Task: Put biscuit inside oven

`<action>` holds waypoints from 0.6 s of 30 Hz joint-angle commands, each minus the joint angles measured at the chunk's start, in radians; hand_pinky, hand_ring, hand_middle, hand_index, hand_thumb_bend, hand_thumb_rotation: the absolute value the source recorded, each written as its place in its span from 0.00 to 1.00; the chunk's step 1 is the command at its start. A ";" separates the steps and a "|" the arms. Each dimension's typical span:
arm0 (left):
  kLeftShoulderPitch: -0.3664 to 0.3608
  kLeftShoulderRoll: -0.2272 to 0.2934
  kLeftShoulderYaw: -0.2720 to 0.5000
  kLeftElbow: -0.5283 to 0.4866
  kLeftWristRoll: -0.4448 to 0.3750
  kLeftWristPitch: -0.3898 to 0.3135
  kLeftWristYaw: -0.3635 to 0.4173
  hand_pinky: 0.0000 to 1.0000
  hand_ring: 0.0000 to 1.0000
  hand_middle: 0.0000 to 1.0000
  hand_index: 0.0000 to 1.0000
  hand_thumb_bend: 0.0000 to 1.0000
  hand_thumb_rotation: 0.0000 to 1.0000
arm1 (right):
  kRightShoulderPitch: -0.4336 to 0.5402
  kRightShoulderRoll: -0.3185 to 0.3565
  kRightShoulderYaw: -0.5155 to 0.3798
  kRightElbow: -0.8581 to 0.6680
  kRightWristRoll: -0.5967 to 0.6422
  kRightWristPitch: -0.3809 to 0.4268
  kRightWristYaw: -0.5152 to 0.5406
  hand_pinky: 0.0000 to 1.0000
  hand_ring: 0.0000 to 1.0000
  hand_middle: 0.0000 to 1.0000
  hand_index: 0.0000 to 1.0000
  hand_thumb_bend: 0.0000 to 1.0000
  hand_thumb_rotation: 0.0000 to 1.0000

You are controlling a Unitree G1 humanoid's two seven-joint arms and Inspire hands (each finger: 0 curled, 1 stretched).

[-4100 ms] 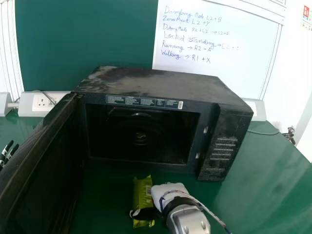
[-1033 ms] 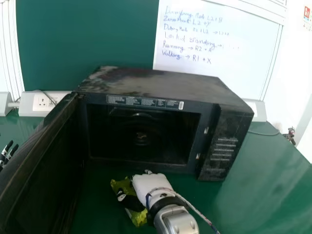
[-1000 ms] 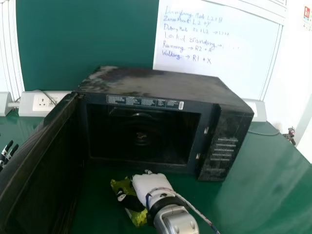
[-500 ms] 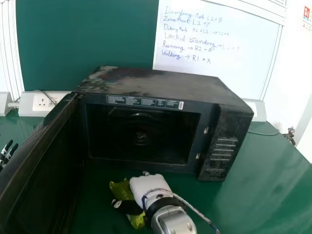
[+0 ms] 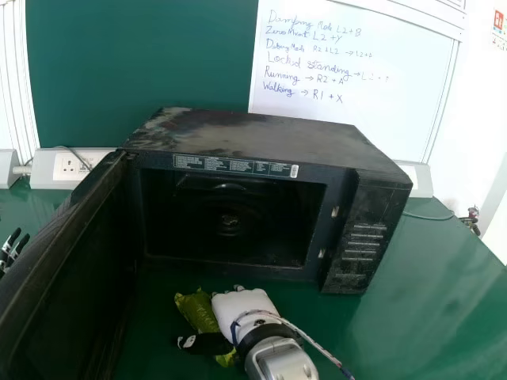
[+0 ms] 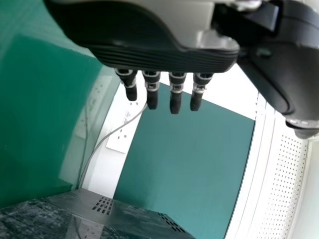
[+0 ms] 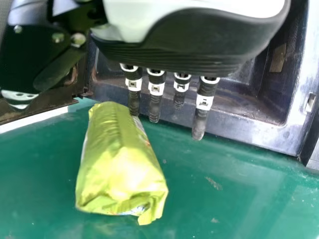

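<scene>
The crinkled yellow-green biscuit packet (image 5: 198,311) lies aslant before the open black oven (image 5: 261,138).

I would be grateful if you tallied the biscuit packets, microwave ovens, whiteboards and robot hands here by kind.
Biscuit packet: 1
Microwave oven: 1
Whiteboard: 1
Left hand and right hand: 2
Total: 5

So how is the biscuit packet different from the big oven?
The biscuit packet is yellowy green, while the oven is mostly black. The packet is small and crinkly, but the oven is much bigger, with straight, boxy sides. The packet's wrapper covers what's in it, while the oven's door is wide open. Both rest on the green table.
</scene>
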State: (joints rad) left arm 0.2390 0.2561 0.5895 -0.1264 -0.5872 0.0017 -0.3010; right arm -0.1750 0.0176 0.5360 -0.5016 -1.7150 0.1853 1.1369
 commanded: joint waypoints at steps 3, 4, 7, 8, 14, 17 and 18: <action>-0.006 0.001 -0.010 -0.009 0.011 0.000 0.005 0.80 0.85 0.86 0.90 0.89 0.78 | -0.018 0.030 -0.015 -0.041 0.003 -0.001 0.037 0.83 0.90 0.95 0.94 1.00 0.36; -0.006 0.001 -0.010 -0.008 0.010 0.002 0.004 0.80 0.85 0.86 0.90 0.89 0.78 | -0.023 0.029 -0.018 -0.046 0.004 -0.003 0.047 0.84 0.91 0.95 0.94 1.00 0.36; -0.008 0.002 -0.011 -0.003 0.010 -0.003 0.002 0.80 0.85 0.86 0.90 0.89 0.78 | -0.030 0.030 -0.027 -0.053 0.006 -0.006 0.069 0.82 0.90 0.95 0.94 1.00 0.39; -0.008 0.001 -0.010 -0.002 0.009 -0.004 0.002 0.79 0.85 0.86 0.90 0.89 0.78 | -0.030 0.031 -0.029 -0.054 0.005 -0.005 0.072 0.81 0.90 0.95 0.95 1.00 0.39; -0.004 0.001 -0.008 -0.011 0.006 0.001 0.008 0.79 0.84 0.85 0.89 0.91 0.77 | -0.027 0.030 -0.031 -0.040 -0.006 -0.005 0.075 0.80 0.90 0.95 0.94 1.00 0.36; -0.003 0.000 -0.007 -0.011 0.002 -0.001 0.004 0.80 0.84 0.86 0.90 0.90 0.77 | -0.024 0.029 -0.028 -0.019 -0.010 -0.001 0.074 0.80 0.90 0.95 0.94 1.00 0.35; -0.001 0.001 -0.007 -0.013 0.004 -0.002 0.005 0.80 0.84 0.85 0.90 0.90 0.77 | -0.023 0.031 -0.027 -0.010 -0.012 0.002 0.073 0.80 0.90 0.95 0.94 1.00 0.34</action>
State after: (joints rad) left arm 0.2395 0.2562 0.5849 -0.1264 -0.5876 0.0017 -0.2970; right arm -0.1868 0.0233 0.5118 -0.5271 -1.7194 0.1836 1.2100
